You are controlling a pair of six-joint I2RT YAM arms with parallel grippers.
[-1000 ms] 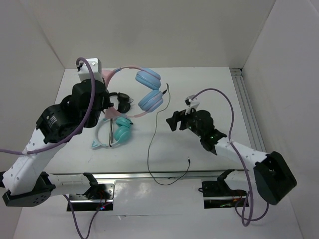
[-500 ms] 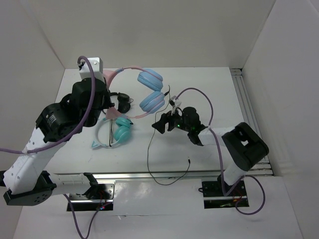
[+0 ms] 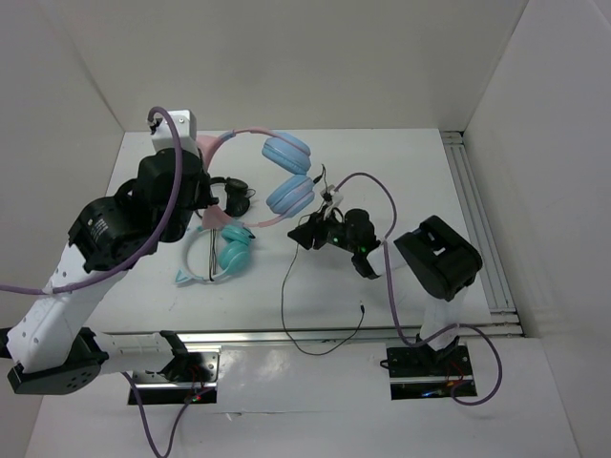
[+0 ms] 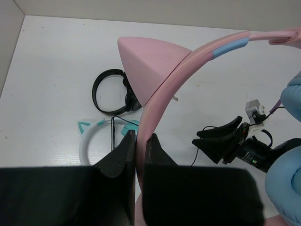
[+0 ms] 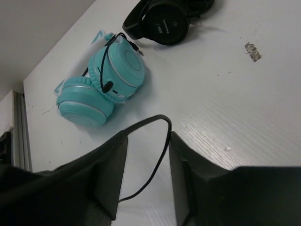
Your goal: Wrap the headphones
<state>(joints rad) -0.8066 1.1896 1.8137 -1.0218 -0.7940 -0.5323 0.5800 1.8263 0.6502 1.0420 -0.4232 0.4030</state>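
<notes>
Pink-banded, cat-eared over-ear headphones [image 3: 289, 194] with light blue cups: upper centre of the top view, above the white bench [image 3: 410, 191].
Left pincer [image 4: 140, 141]: pressed together on the pink headband [image 4: 188, 52], apparently steadying it for winding.
Thin black cable [image 3: 284, 291]: trails toward lower centre.
Right pincer [image 5: 147, 141]: half spread astride the cable, not pinching it; presumably placed to gather slack.
Teal headphones [image 5: 115, 66], black headphones [image 5: 164, 21]: centre left, not held.
</notes>
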